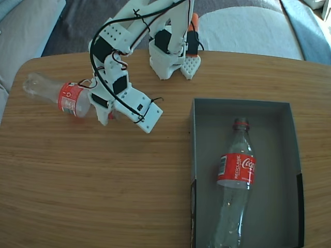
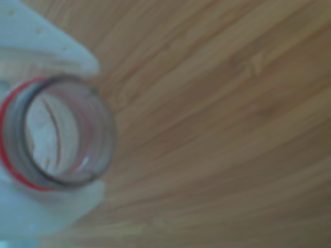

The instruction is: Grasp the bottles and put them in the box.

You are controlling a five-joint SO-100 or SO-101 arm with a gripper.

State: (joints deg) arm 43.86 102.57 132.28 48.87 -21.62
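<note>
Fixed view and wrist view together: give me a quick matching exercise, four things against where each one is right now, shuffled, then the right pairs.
Things:
1. bottle on the table
2. bottle in the box
3. box
4. gripper

Places:
A. on the right of the table in the fixed view
B. lying at the table's left edge, neck towards the arm
C. lying lengthwise inside dark grey walls, neck towards the far side
D. white fingers above and below an open bottle mouth in the wrist view

Pairs: 1-B, 2-C, 3-A, 4-D
</note>
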